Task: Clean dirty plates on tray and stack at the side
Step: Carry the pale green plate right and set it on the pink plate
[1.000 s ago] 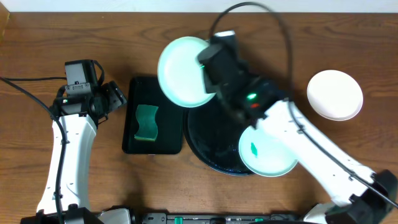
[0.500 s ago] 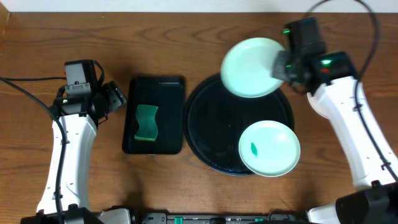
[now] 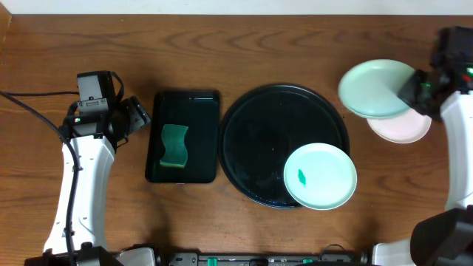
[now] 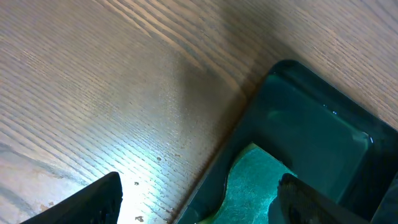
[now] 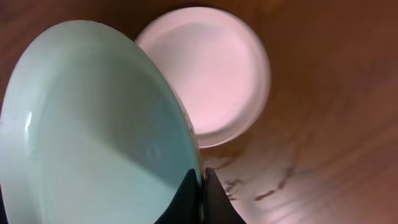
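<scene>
Overhead: the right hand (image 3: 414, 91) pinches a mint plate (image 3: 377, 89) by its rim. It is out past the right edge of the tray (image 3: 251, 140), hanging partly over the white plate (image 3: 405, 128), which lies on the bench (image 3: 295, 44).
Right wrist: the fingers (image 5: 214, 202) are shut tight on the mint rim at the bottom of the view. The plate is tilted, its face shows no smear, and the white plate peeks out from behind it.
Left hand: the left hand (image 3: 137, 116) is held well above the bench with its jaws wide apart and nothing between them, just beside the sponge tray (image 3: 199, 111).
Sponge: the green sponge (image 3: 174, 145) lies in the sponge tray, with nothing touching it.
Tray: one smeared plate (image 3: 320, 176) sits at the lower right rim, a green dab at its middle. The rest of the tray is bare glossy black.
Step in hand: this looks like stacking, with the wiped mint plate headed onto the white one at the side.
Next move: the plate needs levelling and centring over the white plate. It should go down until the two nest, and only then should the fingers let go. Released while tilted, it could slide off or clatter.
After that: the smeared plate needs the sponge.
Bench: brown wood with a strong grain, and a bright glare patch in the left wrist view.
Room: little shows beyond the bench, only a pale strip along the top edge and cables trailing from both arms.
</scene>
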